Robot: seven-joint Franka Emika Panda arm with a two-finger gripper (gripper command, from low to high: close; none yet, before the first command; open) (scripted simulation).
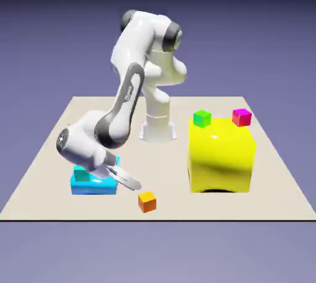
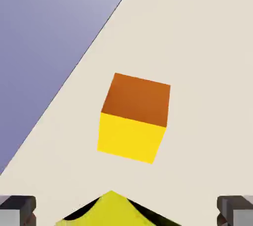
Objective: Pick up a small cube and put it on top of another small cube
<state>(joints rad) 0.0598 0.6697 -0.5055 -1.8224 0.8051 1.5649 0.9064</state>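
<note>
The tiny orange cube [image 1: 147, 201] rests on the table near its front edge. In the hand view the orange cube [image 2: 134, 119] lies ahead of the tips, apart from them. My gripper [image 1: 132, 182] hangs low just to the exterior view's left of it, tilted toward it. The gripper [image 2: 126, 213] is open, with one grey fingertip [image 2: 17, 210] at each bottom corner and no cube between them. The tiny green cube [image 1: 202, 118] sits on top of the big yellow block [image 1: 221, 158], at its back left corner.
A magenta cube [image 1: 241, 117] stands on the yellow block's back right corner. Behind my hand lies a flat cyan block [image 1: 92, 184] with a teal cube [image 1: 82, 175] on it. The table's edge [image 2: 79, 64] runs diagonally close to the orange cube.
</note>
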